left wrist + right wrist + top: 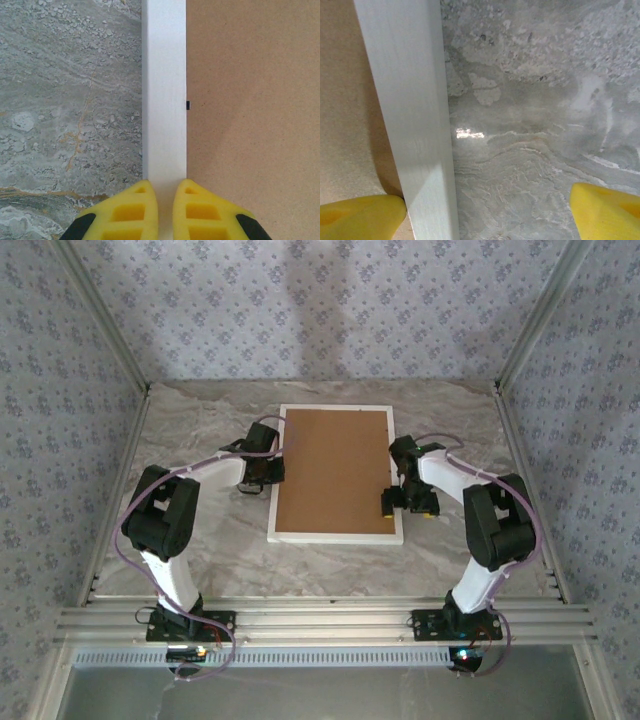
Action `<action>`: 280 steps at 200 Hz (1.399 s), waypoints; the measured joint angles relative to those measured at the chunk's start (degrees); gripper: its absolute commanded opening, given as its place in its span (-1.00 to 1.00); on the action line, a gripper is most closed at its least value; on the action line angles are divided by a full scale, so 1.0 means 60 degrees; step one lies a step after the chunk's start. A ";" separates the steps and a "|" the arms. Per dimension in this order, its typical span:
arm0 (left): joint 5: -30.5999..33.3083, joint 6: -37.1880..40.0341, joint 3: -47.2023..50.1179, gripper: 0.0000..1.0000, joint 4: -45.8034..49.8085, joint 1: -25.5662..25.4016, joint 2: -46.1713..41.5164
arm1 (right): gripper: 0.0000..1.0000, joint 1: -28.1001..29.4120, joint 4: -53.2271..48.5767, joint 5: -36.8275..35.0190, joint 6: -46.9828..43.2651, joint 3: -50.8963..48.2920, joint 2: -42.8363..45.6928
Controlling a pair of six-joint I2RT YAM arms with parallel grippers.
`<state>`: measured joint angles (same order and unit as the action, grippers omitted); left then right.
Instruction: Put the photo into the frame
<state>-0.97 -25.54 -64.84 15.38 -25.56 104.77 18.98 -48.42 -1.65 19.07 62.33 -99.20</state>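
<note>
The frame (336,537) is laid flat at the middle of the table (330,575), with its long sides running away from the arm bases. Its opening is filled by a plain brown board (335,465), which is seated inside the white moulding on all four sides. In the left wrist view a small dark tab (188,105) is seen at the inner edge of the frame's left rail, where the rail meets the board.

The left gripper (264,476) is placed at the frame's left rail, about halfway along it. Its yellow fingertips (135,212) are drawn nearly together, with only a thin slit between them, and nothing is gripped. They are pointed along the rail, directly over it. Whether the rail is touched cannot be told.

The right gripper (399,503) is placed at the frame's right rail, toward its near end. Its jaws are spread wide and nothing is held. The rail is straddled: one fingertip (360,215) is seen on the board side, right against the moulding's inner edge. The other is seen out over the table beyond the frame's outer edge, well apart from it.
</note>
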 measured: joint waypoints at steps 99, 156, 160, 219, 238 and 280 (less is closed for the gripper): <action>0.0142 0.0007 0.0004 -1.00 0.0004 0.0007 0.0000 | 1.00 -0.0182 -0.0022 0.0062 -0.0237 0.0058 0.0382; 0.0131 0.0106 0.0040 -1.00 0.0087 -0.0066 -0.0062 | 1.00 -0.1129 0.1024 0.1228 -0.0331 0.0678 0.0878; 0.0127 0.0109 0.0062 -1.00 0.0095 -0.0076 -0.0080 | 1.00 -0.1162 0.1045 0.1271 -0.0331 0.0754 0.0860; 0.0102 0.0106 0.0758 -1.00 0.0350 -0.0259 -0.0721 | 0.83 -0.1373 0.2102 0.2055 -0.0543 0.2248 -0.0510; 0.0106 0.0106 0.1082 -1.00 0.0433 -0.0266 -0.1020 | 0.78 -0.1501 0.2259 0.2251 -0.0608 0.2616 -0.1126; 0.0237 0.0117 0.1432 -0.70 0.0703 -0.0259 -0.1395 | 0.56 -0.1559 0.2444 0.2510 -0.0707 0.3093 -0.1931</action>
<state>0.45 -24.84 -56.25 19.59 -27.11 96.40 9.63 -33.76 13.41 14.83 80.88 -110.78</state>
